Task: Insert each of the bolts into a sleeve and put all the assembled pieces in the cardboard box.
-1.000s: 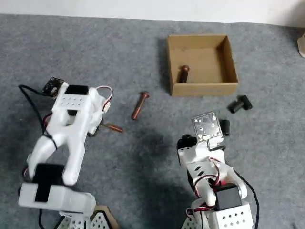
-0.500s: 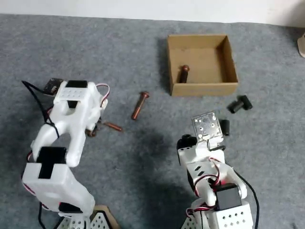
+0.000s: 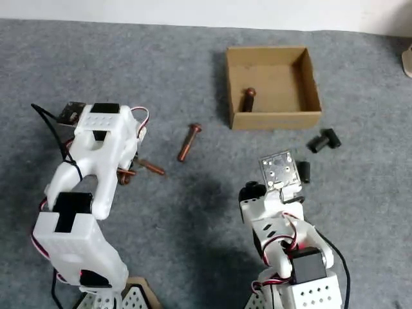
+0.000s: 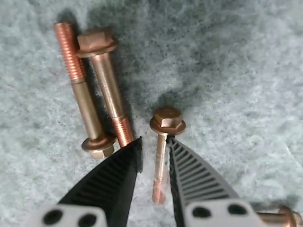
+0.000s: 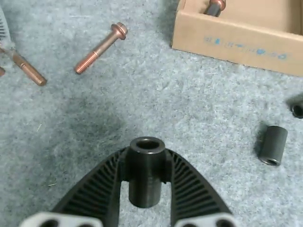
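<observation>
On the left side of the grey counter (image 3: 193, 232), the left gripper (image 4: 155, 142) is hanging low over a little bunch of bolts. Its jaws are standing a little way apart, one on each side of a thin bolt (image 4: 167, 122). The thin bolt's shaft is lying between the jaws, and its head is poking out just past their tips. A small gap is showing between the shaft and one jaw. Two longer bolts (image 4: 102, 80) are lying side by side and touching each other, just beside that same jaw. The threaded end of one is lying right next to the jaw's tip.

In the high view, another bolt (image 3: 149, 167) is sticking out at 3 o'clock from this gripper. A loose bolt (image 3: 189, 142) is lying at 2 o'clock, well apart from it.

The right gripper (image 5: 147, 158) is sitting at 4 o'clock from the loose bolt. Its jaws are squeezing a black sleeve (image 5: 144, 187), which is standing upright between them.

The cardboard box (image 3: 273, 120) is sitting at 12 o'clock from the right gripper. One assembled piece (image 3: 247, 100) is resting inside it, near one wall. A spare sleeve (image 3: 304, 170) is lying at 2 o'clock from the right gripper. More sleeves (image 3: 323, 140) are lying just outside the box, at 5 o'clock from its middle.
</observation>
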